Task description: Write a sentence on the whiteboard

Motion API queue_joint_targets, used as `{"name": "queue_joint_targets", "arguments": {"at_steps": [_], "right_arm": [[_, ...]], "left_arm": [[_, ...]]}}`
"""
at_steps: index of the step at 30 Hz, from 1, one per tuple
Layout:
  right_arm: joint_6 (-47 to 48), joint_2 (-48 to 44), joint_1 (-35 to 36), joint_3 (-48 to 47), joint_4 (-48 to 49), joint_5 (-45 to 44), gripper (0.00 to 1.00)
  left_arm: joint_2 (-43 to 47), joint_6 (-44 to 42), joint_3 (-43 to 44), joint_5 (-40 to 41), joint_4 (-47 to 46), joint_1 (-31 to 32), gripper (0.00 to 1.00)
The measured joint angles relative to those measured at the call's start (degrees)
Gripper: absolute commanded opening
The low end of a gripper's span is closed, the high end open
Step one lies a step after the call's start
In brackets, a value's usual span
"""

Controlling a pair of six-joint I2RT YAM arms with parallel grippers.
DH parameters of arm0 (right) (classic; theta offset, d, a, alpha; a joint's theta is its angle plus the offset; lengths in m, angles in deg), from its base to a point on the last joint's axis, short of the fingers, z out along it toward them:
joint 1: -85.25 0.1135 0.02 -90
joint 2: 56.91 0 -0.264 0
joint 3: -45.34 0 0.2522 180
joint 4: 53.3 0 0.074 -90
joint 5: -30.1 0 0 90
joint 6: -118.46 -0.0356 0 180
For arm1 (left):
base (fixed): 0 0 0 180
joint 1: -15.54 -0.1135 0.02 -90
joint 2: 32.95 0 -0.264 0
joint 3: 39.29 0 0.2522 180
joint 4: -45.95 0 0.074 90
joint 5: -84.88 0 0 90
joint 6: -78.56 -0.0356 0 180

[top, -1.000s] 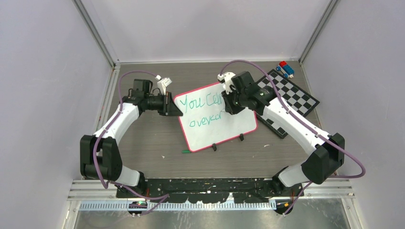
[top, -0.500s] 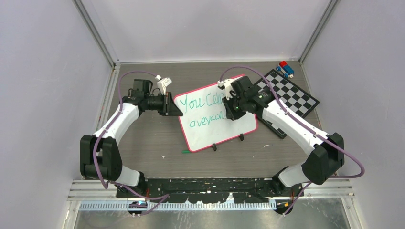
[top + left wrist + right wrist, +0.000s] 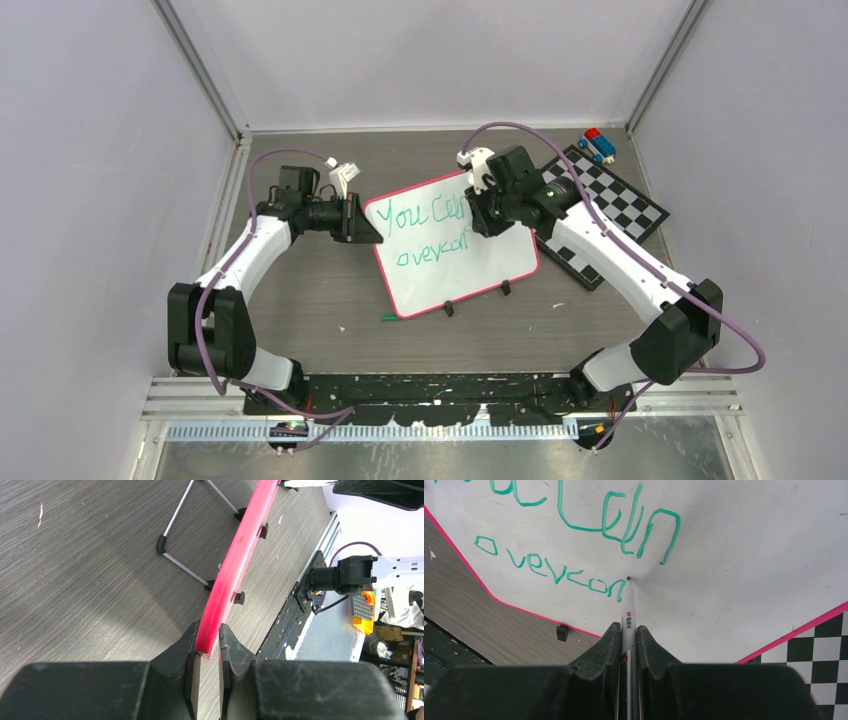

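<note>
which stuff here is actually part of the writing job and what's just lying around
In use: whiteboard, green writing, marker, left claw clamping the board's rim, right claw holding the marker.
Lying about: checkered board, red and blue blocks, small green piece.

right side: you've a black-and-white checkered board (image 3: 620,200) lying flat.
far corner: small red and blue plastic blocks (image 3: 597,145) just beyond it.
near middle: tiny green piece (image 3: 388,317) on your grey wood-grain tabletop (image 3: 300,290).
</note>
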Motion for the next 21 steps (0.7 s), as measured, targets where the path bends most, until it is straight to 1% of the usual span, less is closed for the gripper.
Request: {"name": "queue_joint_targets", "arguments": {"at_steps": [10,21], "right_arm": [[0.6,-0.5,-1.5,2.5,-0.7,-0.2,0.0],[0.7,-1.0,-1.5,5.7,-1.5,1.9,0.0]], "left_arm": [[0.0,0.0,0.0,0.0,0.0,0.0,0.0],[0.0,0.0,0.0,0.0,0.0,0.0,0.0]]}}
